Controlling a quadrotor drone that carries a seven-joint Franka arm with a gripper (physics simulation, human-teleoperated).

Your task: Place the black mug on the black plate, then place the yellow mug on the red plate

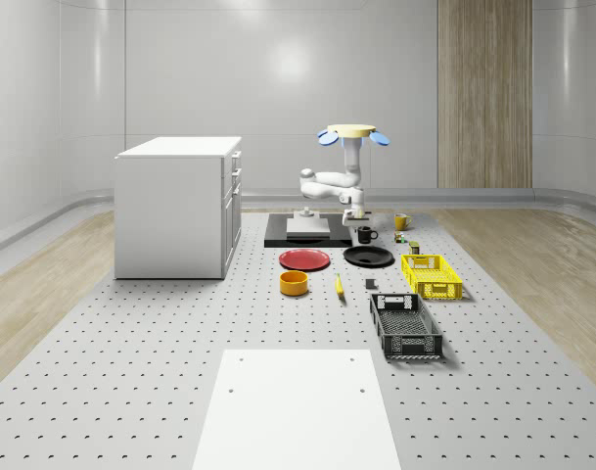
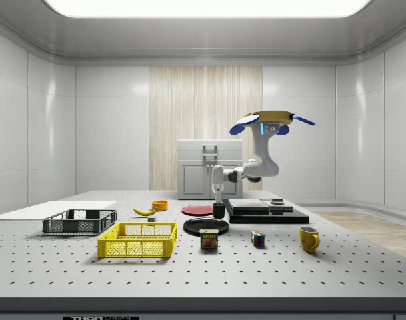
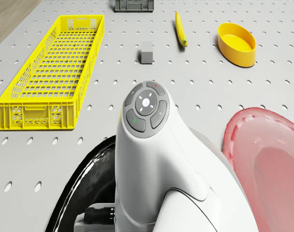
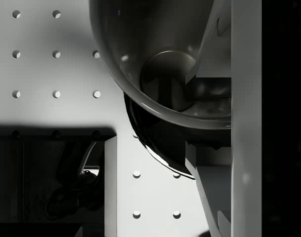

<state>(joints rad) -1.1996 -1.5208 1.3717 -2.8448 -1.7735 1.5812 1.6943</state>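
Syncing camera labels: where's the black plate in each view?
Whole-scene: black plate near centre, right of the red plate.
Side: centre, in front of the red plate.
Drone: partly behind the arm, beside the red plate.
Wrist: glossy rim under the black mug.
Landmark: the neighbouring red plate.

A white cabinet [image 1: 178, 206] stands on the perforated tabletop [image 1: 131, 333]. Nearer the whole-scene camera lie an orange bowl [image 1: 294, 283], a banana [image 1: 339, 286], a yellow crate [image 1: 431, 275] and a black crate [image 1: 405, 326]. A can [image 2: 209, 239] and a colour cube [image 2: 257, 239] sit near the yellow crate.
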